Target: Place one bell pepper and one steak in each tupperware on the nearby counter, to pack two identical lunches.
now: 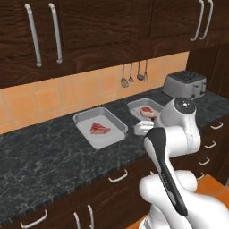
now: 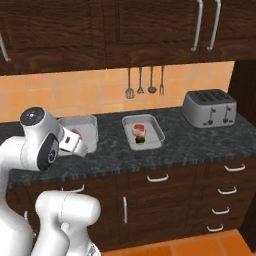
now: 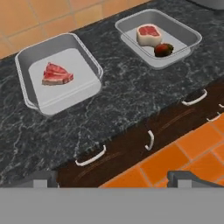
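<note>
Hand view looked down over the bench [image 3: 131, 94]: left tray [image 3: 59, 74] held one steak [image 3: 57, 74] and no pepper; right tray [image 3: 159, 37] carried a steak [image 3: 148, 35] with a dark-red pepper [image 3: 164, 49] just beside it, so that lunch looked packed. The hand [image 3: 111, 177] hung back over the bench's front edge, fingers [image 3: 41, 178] spread wide, nothing between them. The second pepper was nowhere to be seen on this stretch of bench. By my reckoning the next move turned on the left tray: it lay ahead and left of the hand, long axis running away from the drawers, waiting for its pepper. A toaster [image 2: 210, 107] stood well apart on the right.
</note>
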### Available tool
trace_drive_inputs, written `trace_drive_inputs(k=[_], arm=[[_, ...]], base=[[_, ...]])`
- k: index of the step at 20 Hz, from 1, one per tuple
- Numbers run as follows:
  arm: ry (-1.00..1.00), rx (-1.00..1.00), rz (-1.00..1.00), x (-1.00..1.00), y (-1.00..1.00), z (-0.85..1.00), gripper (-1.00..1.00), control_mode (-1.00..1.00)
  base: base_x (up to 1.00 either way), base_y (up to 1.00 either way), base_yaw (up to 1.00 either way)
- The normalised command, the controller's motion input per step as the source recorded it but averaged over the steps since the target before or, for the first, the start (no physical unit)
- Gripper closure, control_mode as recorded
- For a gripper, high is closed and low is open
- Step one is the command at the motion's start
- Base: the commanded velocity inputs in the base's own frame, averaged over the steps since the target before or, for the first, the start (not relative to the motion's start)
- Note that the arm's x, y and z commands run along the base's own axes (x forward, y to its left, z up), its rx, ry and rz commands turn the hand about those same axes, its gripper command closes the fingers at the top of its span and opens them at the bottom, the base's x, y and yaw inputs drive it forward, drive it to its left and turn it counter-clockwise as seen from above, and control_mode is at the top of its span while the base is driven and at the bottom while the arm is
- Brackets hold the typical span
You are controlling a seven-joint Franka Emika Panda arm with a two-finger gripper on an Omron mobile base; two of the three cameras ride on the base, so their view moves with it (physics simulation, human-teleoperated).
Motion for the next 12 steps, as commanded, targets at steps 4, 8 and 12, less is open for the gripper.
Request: trace_drive_inputs(k=[4,8,12], arm=[[0.0,0.0,0.0,0.0,0.0,0.0,-1.0,1.0],[0.0,0.0,0.0,0.0,0.0,0.0,-1.0,1.0],[0.0,0.0,0.0,0.0,0.0,0.0,-1.0,1.0]], base=[[-0.42,-0.94,0.0],[-0.1,-1.0,-0.01],[0.0,-1.0,0.0]])
